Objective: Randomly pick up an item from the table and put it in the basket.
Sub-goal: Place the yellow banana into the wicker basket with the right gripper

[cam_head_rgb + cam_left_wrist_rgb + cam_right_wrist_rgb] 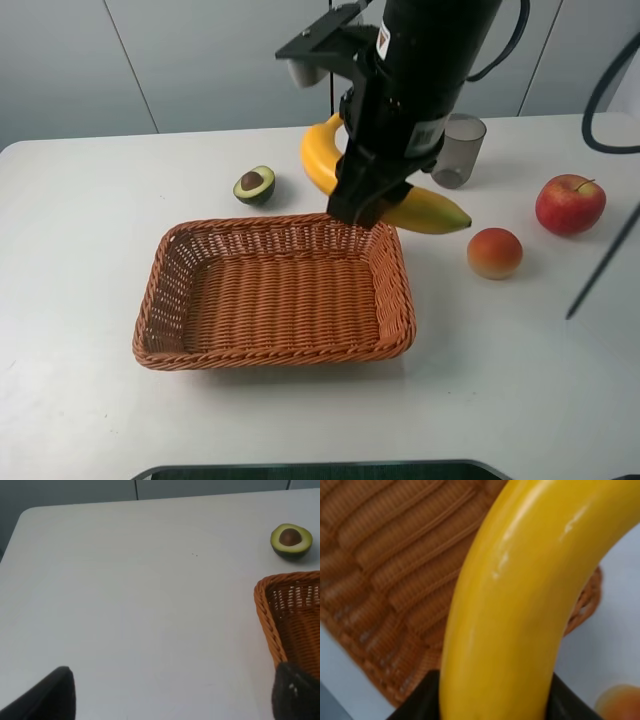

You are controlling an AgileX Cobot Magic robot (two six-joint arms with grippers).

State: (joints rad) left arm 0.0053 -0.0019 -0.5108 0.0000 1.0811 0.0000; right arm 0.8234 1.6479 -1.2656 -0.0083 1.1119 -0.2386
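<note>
- While the right pincer (362,207) pinches the banana (432,213) over the basket (280,358) corner, carry it above the middle.
- Lower before letting go; the left pincer (172,695) sits spread, empty.

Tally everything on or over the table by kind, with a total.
banana: 1
avocado half: 1
apple: 1
peach: 1
cup: 1
basket: 1
Total: 6
</note>
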